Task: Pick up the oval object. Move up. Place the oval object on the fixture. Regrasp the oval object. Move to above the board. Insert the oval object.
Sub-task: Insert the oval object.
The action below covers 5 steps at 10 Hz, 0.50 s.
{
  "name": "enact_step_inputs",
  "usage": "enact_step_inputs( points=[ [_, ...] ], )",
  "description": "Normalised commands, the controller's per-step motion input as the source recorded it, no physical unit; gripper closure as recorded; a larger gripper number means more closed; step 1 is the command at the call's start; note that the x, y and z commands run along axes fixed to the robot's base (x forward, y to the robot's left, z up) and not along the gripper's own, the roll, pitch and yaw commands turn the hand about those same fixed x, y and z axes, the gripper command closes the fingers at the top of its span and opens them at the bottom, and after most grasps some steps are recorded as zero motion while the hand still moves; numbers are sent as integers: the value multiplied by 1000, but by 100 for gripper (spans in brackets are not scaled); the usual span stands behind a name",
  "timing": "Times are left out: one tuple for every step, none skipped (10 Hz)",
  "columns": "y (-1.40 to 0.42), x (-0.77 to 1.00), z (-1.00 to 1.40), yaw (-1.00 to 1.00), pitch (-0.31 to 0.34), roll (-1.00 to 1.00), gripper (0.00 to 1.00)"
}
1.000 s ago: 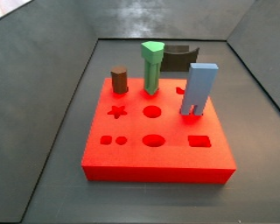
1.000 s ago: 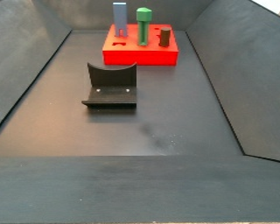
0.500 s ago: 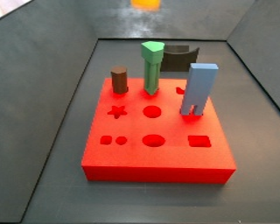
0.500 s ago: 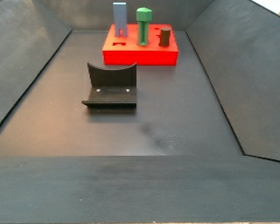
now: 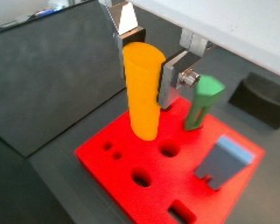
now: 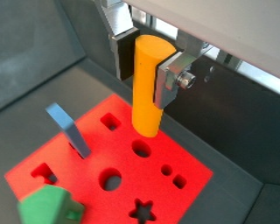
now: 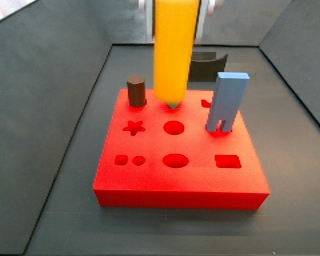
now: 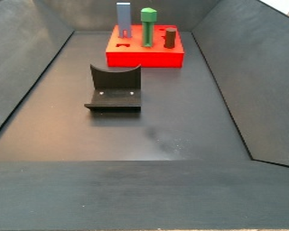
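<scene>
My gripper [image 5: 146, 66] is shut on the oval object [image 5: 143, 87], a yellow-orange peg held upright by its upper part between the silver fingers [image 5: 170, 80]. Both wrist views show it hanging over the red board [image 5: 113, 179], its lower end well above the top with the shaped holes. The gripper [image 6: 146, 70] grips the peg [image 6: 149, 83] the same way over the board [image 6: 108, 157]. In a side view the peg [image 7: 174, 50] reaches down from the top edge over the board [image 7: 183, 185]; the gripper fingers show at the top edge. The fixture [image 8: 115, 87] stands apart on the floor.
On the board stand a green peg [image 5: 203, 101], a blue piece [image 7: 228, 100] and a brown cylinder [image 7: 136, 92]. The orange peg hides the green peg in a side view. Dark sloping bin walls [image 7: 49, 110] surround the floor. The fixture [image 7: 207, 66] also shows behind the board.
The oval object has come down into the side view: absent one second ago, only its tip at the top edge half a second ago, now hanging high over the board.
</scene>
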Motion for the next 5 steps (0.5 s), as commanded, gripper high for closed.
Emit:
enact_step_inputs(
  points=[
    [0,23,-1000,177,-13,-46,100],
    [0,54,-983,103,-27,-93,100],
    [0,0,-769,0,-66,-183,100],
    [0,0,-551,-120,-159,-267,100],
    [0,0,-531,-106,-160,-284,100]
  ],
)
